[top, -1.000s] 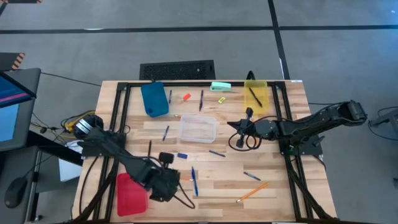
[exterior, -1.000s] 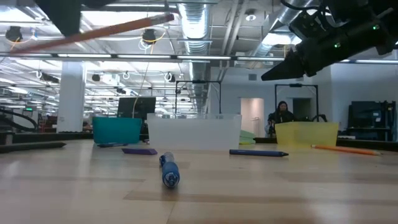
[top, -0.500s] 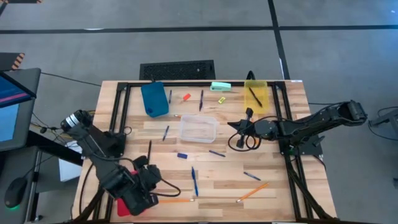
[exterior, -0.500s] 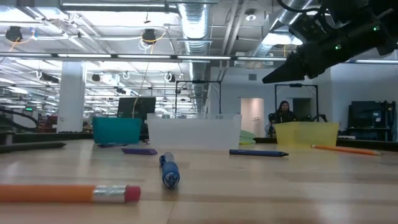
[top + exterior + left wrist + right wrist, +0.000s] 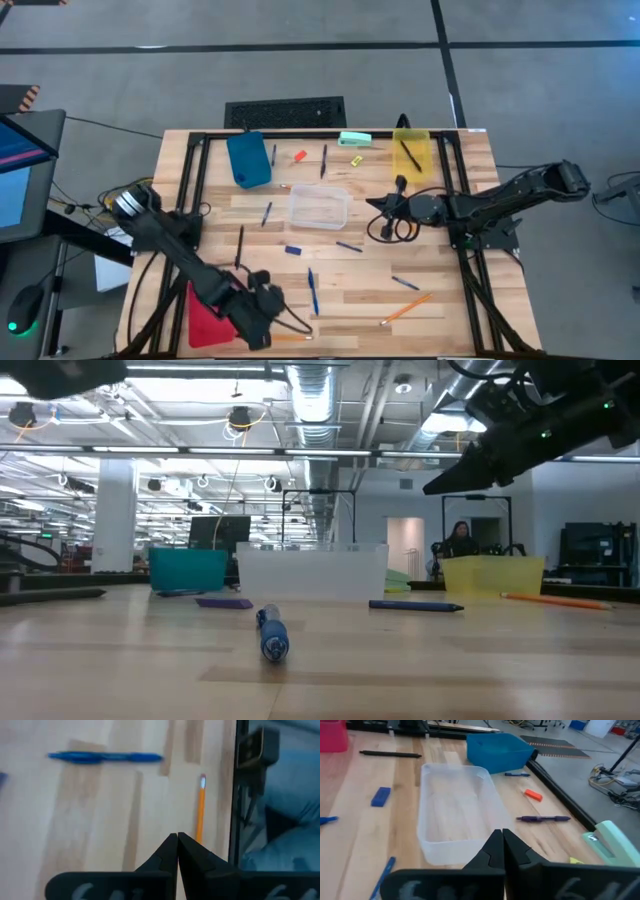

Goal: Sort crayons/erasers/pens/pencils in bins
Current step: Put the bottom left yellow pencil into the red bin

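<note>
My left gripper (image 5: 270, 328) (image 5: 177, 837) is shut low over the table's near edge, right of the red bin (image 5: 203, 318). An orange pencil (image 5: 201, 810) (image 5: 292, 338) lies flat on the wood just beyond its fingertips, along the edge rail. A blue pen (image 5: 105, 756) lies farther off. My right gripper (image 5: 378, 207) (image 5: 501, 837) hangs shut above the table, right of the clear bin (image 5: 320, 207) (image 5: 455, 815). The blue bin (image 5: 248, 158) and the yellow bin (image 5: 411, 155), with a dark stick in it, stand at the back. My left gripper's shut fingertips hang in the air, clear of the orange pencil (image 5: 199, 834), which lies on the table.
Pens (image 5: 312, 290) (image 5: 348, 246), another pencil (image 5: 405, 308), a blue eraser (image 5: 293, 250), an orange-red eraser (image 5: 300, 155) and a yellow eraser (image 5: 355, 160) lie scattered. A mint-green object (image 5: 354, 139) sits at the back. A black stick (image 5: 240, 240) lies at the left. Black rails (image 5: 235, 795) line the table.
The pencil was up in the air at my left gripper a second ago. It has fallen and now lies on the table near the near edge. My left gripper swung over the red bin, then back toward the near edge, lower and rolled.
</note>
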Controlling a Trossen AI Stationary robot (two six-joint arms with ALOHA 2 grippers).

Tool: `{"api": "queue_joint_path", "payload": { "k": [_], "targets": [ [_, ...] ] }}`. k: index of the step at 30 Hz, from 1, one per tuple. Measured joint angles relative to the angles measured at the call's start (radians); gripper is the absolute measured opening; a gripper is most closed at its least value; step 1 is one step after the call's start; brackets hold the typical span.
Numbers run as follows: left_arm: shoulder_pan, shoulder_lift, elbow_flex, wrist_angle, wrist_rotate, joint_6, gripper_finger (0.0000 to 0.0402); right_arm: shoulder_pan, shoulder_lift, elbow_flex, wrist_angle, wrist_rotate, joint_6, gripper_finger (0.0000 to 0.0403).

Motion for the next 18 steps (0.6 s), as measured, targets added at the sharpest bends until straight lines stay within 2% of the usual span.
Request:
{"api": "queue_joint_path", "payload": {
  "k": [3,7,12,18],
  "targets": [
    [-0.019,0.106,0.07,-0.007,0.071,0.037,0.0016,0.041,0.0,-0.005,0.004,0.02,0.032,0.0002],
    [-0.041,0.227,0.194,-0.068,0.097,0.074,0.0036,0.124,0.0,-0.029,0.001,0.119,0.092,0.0002],
    [-0.061,0.345,0.355,-0.197,0.087,0.075,0.0068,0.233,0.0,-0.034,0.003,0.227,0.148,0.0002],
    [-0.08,0.459,0.477,-0.286,0.052,0.094,0.0091,0.333,0.0,-0.034,0.022,0.343,0.154,0.0001]
  ]
}}
